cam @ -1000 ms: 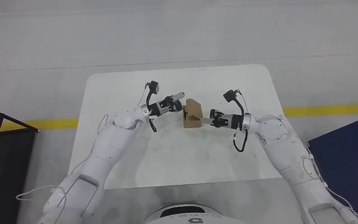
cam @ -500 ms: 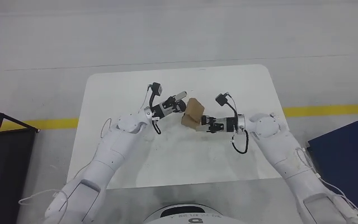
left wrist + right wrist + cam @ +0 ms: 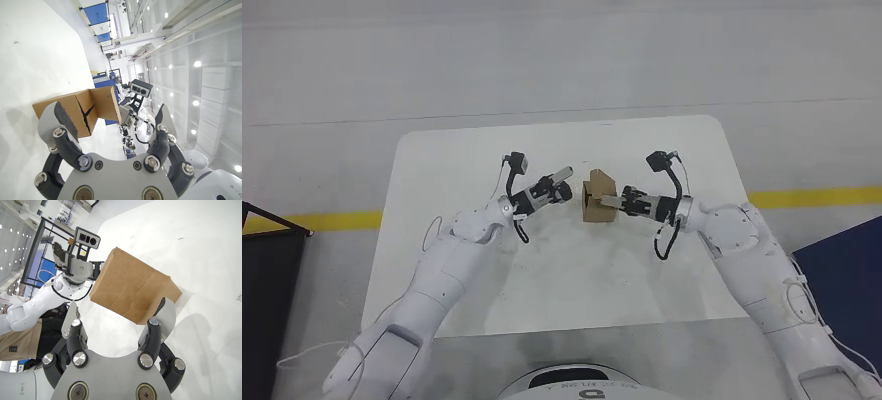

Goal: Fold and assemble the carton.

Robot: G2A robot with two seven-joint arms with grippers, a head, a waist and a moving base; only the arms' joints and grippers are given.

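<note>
Cardboard carton (image 3: 596, 196), mid tbl (image 3: 542, 290), well off edges

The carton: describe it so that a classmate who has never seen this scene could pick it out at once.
Start at the white table. Near its middle, the left gripper and the right gripper face each other, and the carton sits between them. It is a brown cardboard box with one flap sticking out, the only brown thing there.

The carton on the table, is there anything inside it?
Cannot tell. In the left wrist view the carton's end is closed by folded flaps with dark cracks between; one flap stands open. They cover the inside.
</note>
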